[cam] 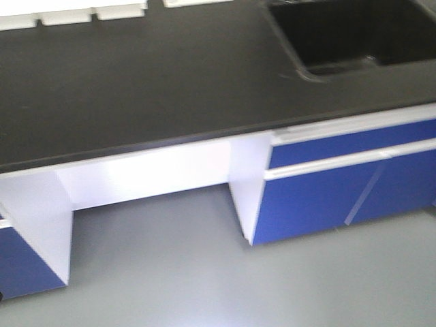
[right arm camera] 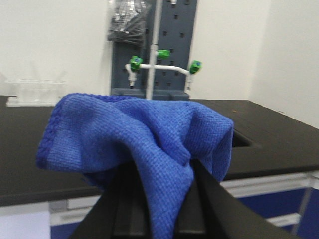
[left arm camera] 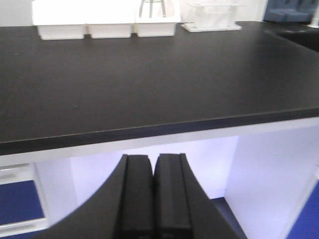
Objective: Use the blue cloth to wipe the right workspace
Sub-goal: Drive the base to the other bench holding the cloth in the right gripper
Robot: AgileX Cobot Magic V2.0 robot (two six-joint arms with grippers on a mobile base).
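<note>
Royal-blue, soft and finely knitted, the cloth is seen bunched into lumpy folds, with a stitched hem along its left edge. Its lower part is pinched between the black fingers of the right tool, which is closed onto it. The rest of the fabric is spread above and to the left of the fingers and held in the air in front of the black desk. The left tool is shown with its two pads pressed together, nothing between them, before and below the desk edge. White trays are lined up along the desk's far side, and a sink is set into it. Behind the cloth a tap with green nozzles is mounted before a grey pegboard.
</note>
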